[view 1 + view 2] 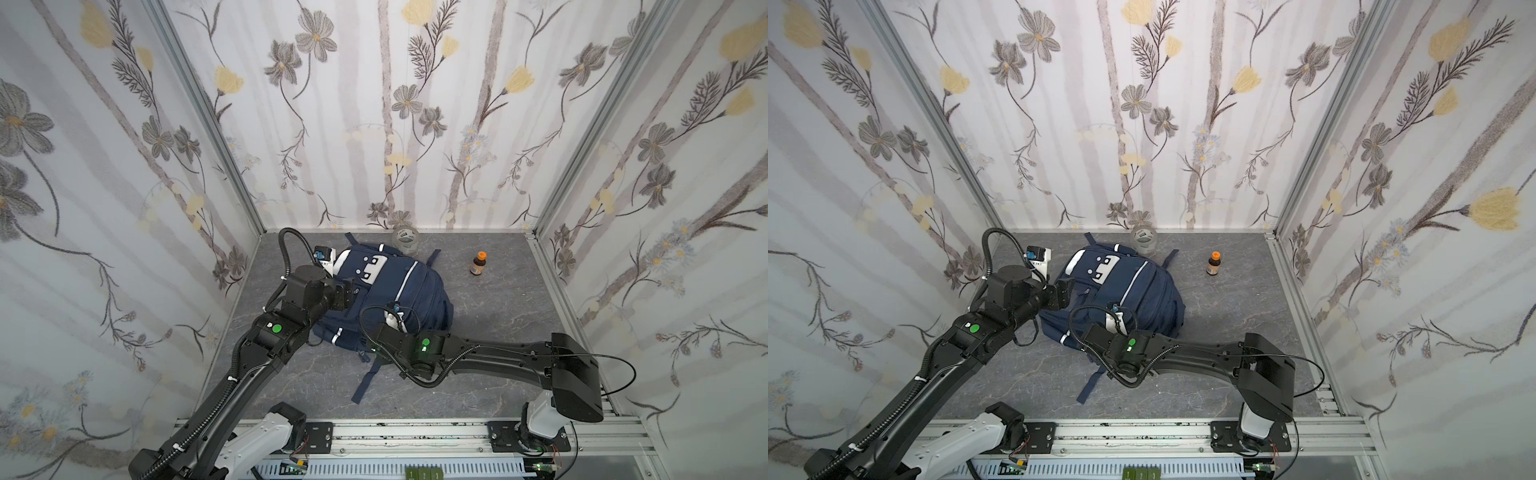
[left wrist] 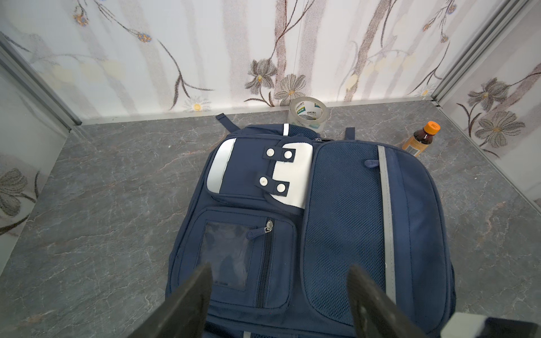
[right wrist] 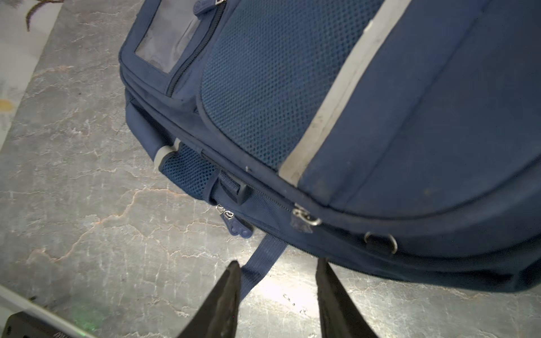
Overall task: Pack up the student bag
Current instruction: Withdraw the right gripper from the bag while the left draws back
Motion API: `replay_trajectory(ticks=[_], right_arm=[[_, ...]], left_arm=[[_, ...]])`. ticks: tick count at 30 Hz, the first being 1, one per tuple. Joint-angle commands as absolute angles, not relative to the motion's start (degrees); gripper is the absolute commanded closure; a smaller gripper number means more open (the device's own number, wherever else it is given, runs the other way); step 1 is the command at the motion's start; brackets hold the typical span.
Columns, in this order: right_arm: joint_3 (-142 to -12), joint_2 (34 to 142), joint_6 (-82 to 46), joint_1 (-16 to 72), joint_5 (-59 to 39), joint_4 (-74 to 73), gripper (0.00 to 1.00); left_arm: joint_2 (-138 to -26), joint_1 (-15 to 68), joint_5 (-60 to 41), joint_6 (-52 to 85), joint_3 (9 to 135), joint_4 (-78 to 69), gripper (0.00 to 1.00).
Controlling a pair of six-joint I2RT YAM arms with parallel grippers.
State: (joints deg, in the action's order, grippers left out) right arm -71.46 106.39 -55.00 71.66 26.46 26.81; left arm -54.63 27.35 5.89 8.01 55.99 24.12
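The left fingers (image 2: 187,307) stand wide apart over the student bag (image 1: 424,299), empty; the right fingers (image 3: 219,307), also apart and empty, hover beside its edge. The bag lies flat on the grey marbled counter (image 1: 498,332), between flowered walls (image 1: 374,124).

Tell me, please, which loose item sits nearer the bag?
The clear tape roll, right at the student bag's edge; the orange-capped bottle stands apart.

— What kind of place are we looking at?
— A robot lab booth that is posing as a room. Ahead of the left gripper (image 2: 279,267), aluminium framing (image 2: 483,49) is holding up flowered wallpaper panels (image 2: 175,44). A marble-print floor (image 2: 102,204) is lying beneath it, and a slotted metal rail (image 1: 415,432) is running behind it.
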Motion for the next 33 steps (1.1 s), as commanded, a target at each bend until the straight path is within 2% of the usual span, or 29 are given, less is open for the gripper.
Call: replay_trajectory(ticks=[1,10,11,16,19,23,33], right_arm=[[-73.6,108.7,-57.1,71.4,32.0,28.8,0.57],[-78.6,114.6,-59.2,70.3,34.1,31.2,0.56],[-79.1,115.1,-59.2,70.2,34.0,31.3,0.57],[-78.7,115.0,-59.3,69.2,32.9,31.6,0.81],[-77.4,113.0,-57.8,69.0,31.5,30.7,0.87],[-75.6,110.4,-53.1,68.3,25.9,28.4,0.99],[-69.5,102.5,-43.1,64.5,10.7,21.4,1.0]], left_arm=[[-53.7,28.4,7.5,8.6,55.3,24.5,0.25],[-51.7,31.5,8.7,9.1,55.4,26.8,0.25],[-51.3,31.5,9.2,9.3,54.9,26.8,0.25],[-50.7,31.5,10.5,9.0,53.9,27.8,0.25],[-50.3,31.5,10.5,7.3,53.5,27.7,0.24],[-50.3,31.4,10.6,3.3,52.0,26.4,0.23],[-51.7,28.6,2.6,-9.4,46.2,19.4,0.2]])
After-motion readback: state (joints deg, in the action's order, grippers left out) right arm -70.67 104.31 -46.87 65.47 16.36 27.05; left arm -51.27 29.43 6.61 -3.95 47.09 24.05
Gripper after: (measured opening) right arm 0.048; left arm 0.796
